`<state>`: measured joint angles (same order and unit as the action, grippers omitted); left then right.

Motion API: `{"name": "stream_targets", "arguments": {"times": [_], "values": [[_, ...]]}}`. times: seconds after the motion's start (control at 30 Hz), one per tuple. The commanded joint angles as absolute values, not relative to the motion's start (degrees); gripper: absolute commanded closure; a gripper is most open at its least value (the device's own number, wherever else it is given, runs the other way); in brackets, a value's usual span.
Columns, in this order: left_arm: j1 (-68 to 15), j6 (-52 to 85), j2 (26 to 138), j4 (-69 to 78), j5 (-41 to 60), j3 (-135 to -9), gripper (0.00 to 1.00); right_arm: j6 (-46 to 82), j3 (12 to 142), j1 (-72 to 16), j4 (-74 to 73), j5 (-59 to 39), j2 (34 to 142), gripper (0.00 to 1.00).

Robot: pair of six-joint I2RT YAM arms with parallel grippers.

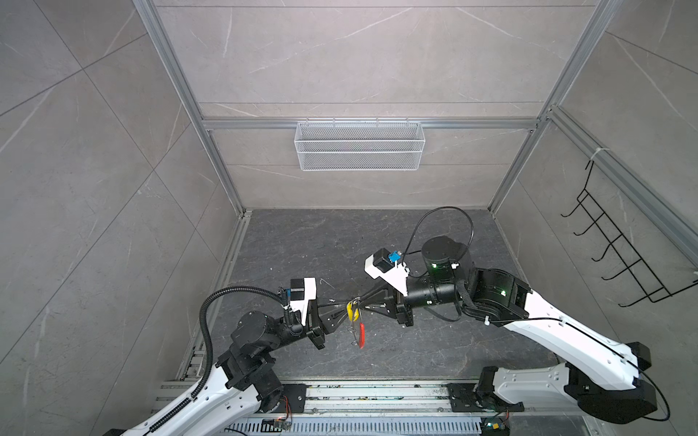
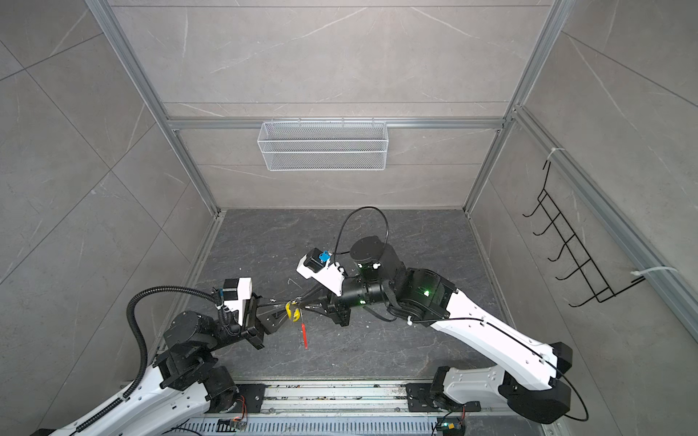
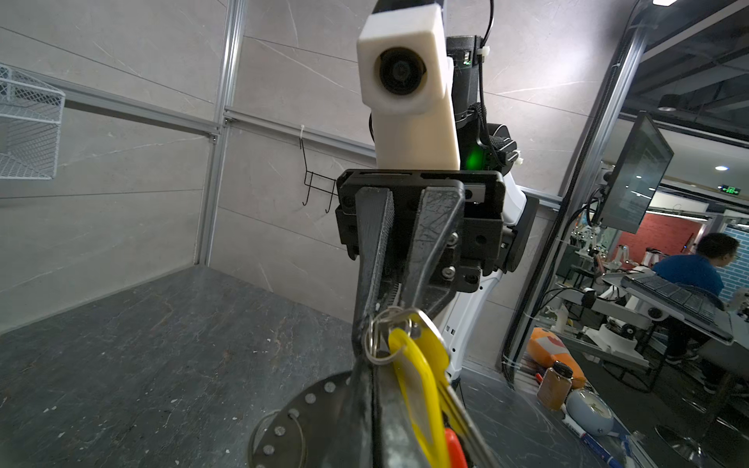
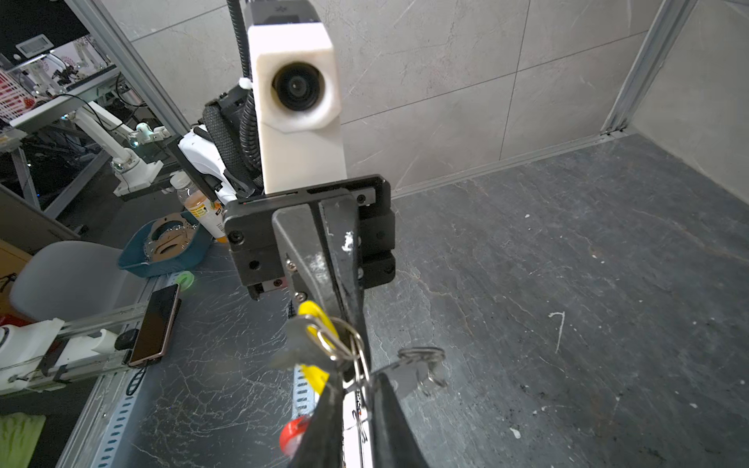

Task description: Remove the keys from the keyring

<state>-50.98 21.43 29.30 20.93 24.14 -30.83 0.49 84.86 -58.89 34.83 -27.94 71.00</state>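
Both grippers meet tip to tip above the middle of the dark floor. My left gripper (image 1: 349,303) (image 3: 372,364) is shut, with the keyring's silver ring (image 3: 377,344) at its fingertips. A yellow key tag (image 1: 353,311) (image 3: 413,385) and a metal key (image 3: 458,405) hang beside its fingers. My right gripper (image 1: 359,301) (image 4: 358,379) faces it, jaws a narrow slit apart with thin ring wire (image 4: 360,405) between them. The keyring's red sleeve (image 1: 362,336) (image 2: 303,336) dangles below the two grippers. Another metal key (image 4: 421,360) on a small ring shows beside the right fingers.
A white mesh basket (image 1: 359,145) hangs on the back wall. A black wire hook rack (image 1: 619,245) is fixed to the right wall. The arms' base rail (image 1: 370,396) runs along the front edge. A small white scrap (image 1: 325,281) lies on the floor.
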Motion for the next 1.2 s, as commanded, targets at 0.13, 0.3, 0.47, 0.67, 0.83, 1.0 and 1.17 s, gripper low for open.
{"name": "stream_targets", "arguments": {"times": [0.13, 0.3, 0.47, 0.67, 0.83, 1.0, 1.17], "values": [[-51.0, 20.6, 29.8, 23.8, 24.1, -32.5, 1.00, 0.7, 86.7, -58.6, 34.5, -29.0, 72.2, 0.99], [-51.0, 20.7, 29.5, 18.7, 20.0, -33.8, 1.00, 1.1, 87.4, -58.6, 37.5, -24.6, 72.2, 1.00], [-51.0, 21.0, 28.8, 8.0, 12.6, -36.6, 0.73, 2.6, 87.6, -58.6, 43.2, -15.2, 72.1, 1.00], [-51.0, 22.3, 29.7, -12.5, -3.9, -43.7, 0.62, 3.1, 91.4, -58.6, 54.3, -0.4, 74.1, 1.00], [-51.0, 20.2, 30.2, -14.5, -3.5, -47.0, 0.50, 2.9, 94.3, -58.6, 59.6, 1.3, 76.8, 1.00], [-51.0, 16.2, 35.7, -15.0, 12.9, -51.5, 0.46, 0.0, 96.2, -58.6, 61.3, -3.4, 77.0, 1.00], [-51.0, 13.7, 39.3, -14.3, 24.0, -52.8, 0.50, -4.4, 92.5, -58.6, 57.7, -14.6, 73.2, 1.00]]}}
